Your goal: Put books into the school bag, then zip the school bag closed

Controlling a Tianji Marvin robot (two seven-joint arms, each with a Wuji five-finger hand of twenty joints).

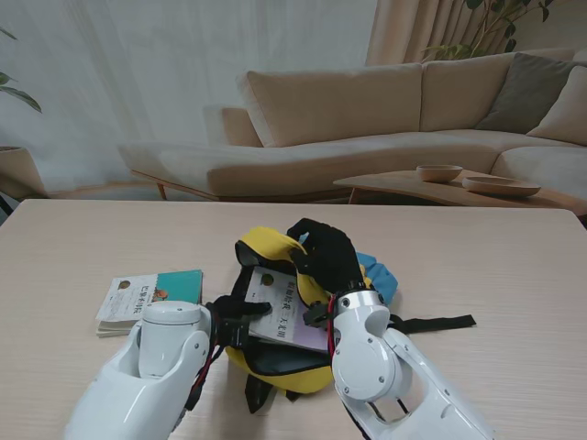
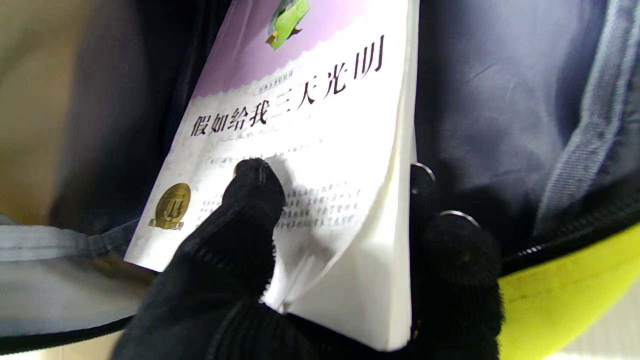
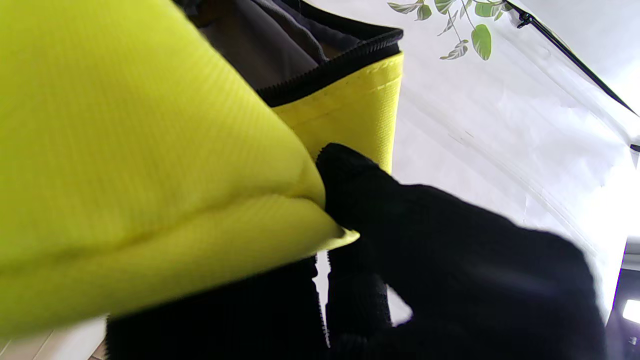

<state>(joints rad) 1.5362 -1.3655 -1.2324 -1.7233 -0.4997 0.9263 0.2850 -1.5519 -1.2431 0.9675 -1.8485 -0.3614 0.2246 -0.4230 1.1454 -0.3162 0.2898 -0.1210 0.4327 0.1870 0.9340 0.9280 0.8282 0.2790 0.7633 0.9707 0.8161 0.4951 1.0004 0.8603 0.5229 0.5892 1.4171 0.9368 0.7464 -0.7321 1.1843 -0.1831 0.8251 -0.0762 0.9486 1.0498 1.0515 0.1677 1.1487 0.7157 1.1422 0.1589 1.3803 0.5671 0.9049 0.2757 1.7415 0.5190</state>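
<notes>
Stand view: yellow bag (image 1: 275,367), mouth open, at the table's (image 1: 514,266) middle toward its near edge. Book (image 1: 292,316), white and purple cover, lying partly inside the mouth. Left hand (image 1: 240,316) pinching the book's left edge. Right hand (image 1: 326,257) gripping the bag's yellow flap, lifted. Second book (image 1: 147,301) flat, left of the bag, apart from it. Bare tabletop on both sides.

Left wrist view: left hand (image 2: 280,280); thumb (image 2: 252,195) on the cover, fingers behind the page edge; dark lining (image 2: 495,100) around the book (image 2: 310,130).

Right wrist view: right hand (image 3: 450,265) closed on the flap's (image 3: 150,165) hem beside the zipper (image 3: 330,65).
</notes>
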